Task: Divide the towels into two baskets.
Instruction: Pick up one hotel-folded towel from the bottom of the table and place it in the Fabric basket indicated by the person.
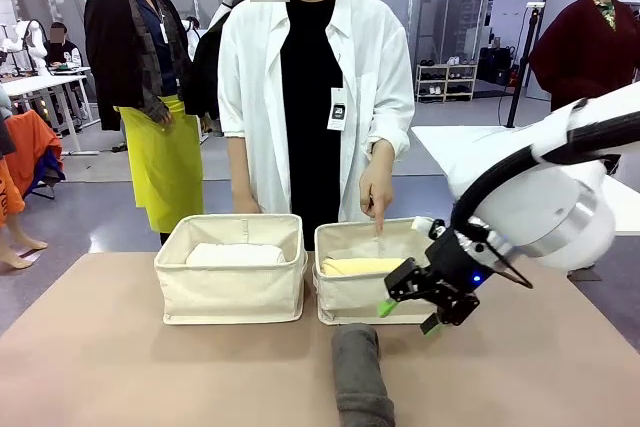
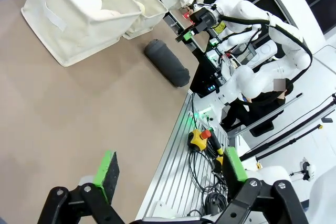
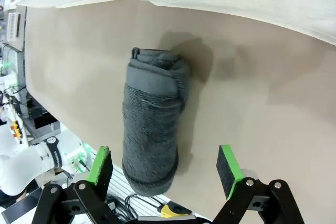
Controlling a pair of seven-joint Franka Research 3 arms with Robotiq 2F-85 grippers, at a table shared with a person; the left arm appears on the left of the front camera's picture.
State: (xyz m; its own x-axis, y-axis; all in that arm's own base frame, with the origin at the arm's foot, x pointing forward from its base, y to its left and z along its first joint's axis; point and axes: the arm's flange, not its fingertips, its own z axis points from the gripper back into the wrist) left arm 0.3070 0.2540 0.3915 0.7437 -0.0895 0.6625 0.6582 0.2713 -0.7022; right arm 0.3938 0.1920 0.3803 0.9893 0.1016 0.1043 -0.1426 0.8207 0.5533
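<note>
Now the right gripper (image 1: pixel 409 315), fingers wide open and empty, hovers over the dark grey towel (image 3: pixel 152 124) on the table (image 1: pixel 150 367) — soft, squashy, best pinched mid-roll.

Place: robotics lab hall
Evidence: white robot arms (image 2: pixel 262 77) beside the desk (image 1: pixel 150 367); shelving (image 1: pixel 445 82) and worktables (image 1: pixel 40 82) behind it

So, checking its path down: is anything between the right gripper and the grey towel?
No. In the right wrist view the open right gripper hangs over the grey towel with nothing between.
</note>
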